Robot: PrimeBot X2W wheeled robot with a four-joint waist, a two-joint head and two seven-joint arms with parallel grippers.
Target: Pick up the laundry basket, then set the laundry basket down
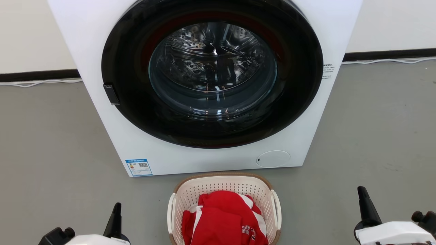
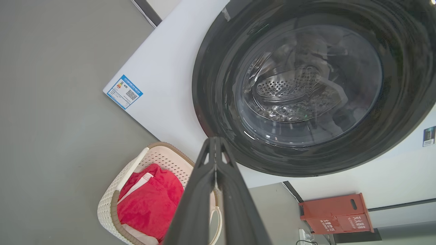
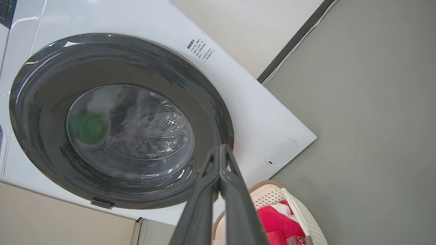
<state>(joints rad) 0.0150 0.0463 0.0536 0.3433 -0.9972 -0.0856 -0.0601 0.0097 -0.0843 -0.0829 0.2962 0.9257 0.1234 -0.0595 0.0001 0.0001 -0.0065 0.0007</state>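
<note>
At the bottom of the head view, the left claw (image 1: 117, 209) and the right claw (image 1: 361, 194) both point forward over the grey floor (image 1: 51, 143). Each wrist view shows its fingers pressed together to a single tip, holding nothing. The laundry basket (image 1: 223, 186) sits on the floor between them, inward of both, with a red garment (image 1: 221, 217) heaped inside. Its near end is cut off by the frame, so I cannot tell its long axis. Its left handle (image 1: 170, 212) faces the left claw and its right handle (image 1: 277, 211) faces the right; the left claw looks nearer to its handle, so the right likely has the longer reach inward. Just beyond the basket's far rim stands the washing machine (image 1: 102, 51), door (image 1: 129, 102) closed.
</note>
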